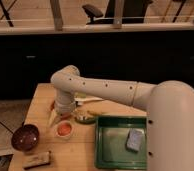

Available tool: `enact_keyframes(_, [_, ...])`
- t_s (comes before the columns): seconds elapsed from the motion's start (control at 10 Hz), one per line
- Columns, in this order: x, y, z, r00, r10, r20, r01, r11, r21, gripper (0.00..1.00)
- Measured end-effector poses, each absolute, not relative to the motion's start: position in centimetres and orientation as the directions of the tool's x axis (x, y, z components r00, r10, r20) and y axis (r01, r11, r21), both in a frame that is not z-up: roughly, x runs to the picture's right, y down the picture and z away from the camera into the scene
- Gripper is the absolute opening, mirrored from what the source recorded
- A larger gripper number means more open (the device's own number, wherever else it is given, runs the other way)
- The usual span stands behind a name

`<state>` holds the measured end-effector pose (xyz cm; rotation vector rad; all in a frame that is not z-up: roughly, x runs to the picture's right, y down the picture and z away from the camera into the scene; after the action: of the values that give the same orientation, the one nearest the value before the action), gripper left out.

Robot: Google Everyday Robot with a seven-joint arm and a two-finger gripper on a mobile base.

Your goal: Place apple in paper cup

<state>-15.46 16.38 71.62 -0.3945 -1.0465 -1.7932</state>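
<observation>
On the wooden surface (40, 100), near its left half, the paper cup (64, 129) stands as a small round white rim, and the apple (64, 128) sits inside it, a smooth orange-red ball filling most of the mouth. No writing or label can be read on anything. Just above the cup hangs the hand (61, 116) at the end of the glossy white arm (110, 90), whose shell is rounded and dotted with small dark holes; whether its fingers are spread or closed cannot be told, nor whether they touch the cup. Left of the cup lies a dark reddish-brown bowl (25, 137), round and shiny. In front of that bowl rests a brown block-shaped object (37, 159). Right of the cup is a low dark-green oval object, and beyond it a rectangular green tray (105, 145) holding a grey-blue sponge (135, 140) with rounded corners.
</observation>
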Motion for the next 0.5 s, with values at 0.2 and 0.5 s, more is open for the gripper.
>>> enact_keyframes(0.2, [-15.63, 16.4, 71.57, -0.472, -0.586, 0.659, 0.861, -0.148, 0.486, 0.8])
enact_keyframes(0.5, [-15.59, 16.39, 71.6, -0.473, -0.587, 0.657, 0.86, -0.148, 0.488, 0.8])
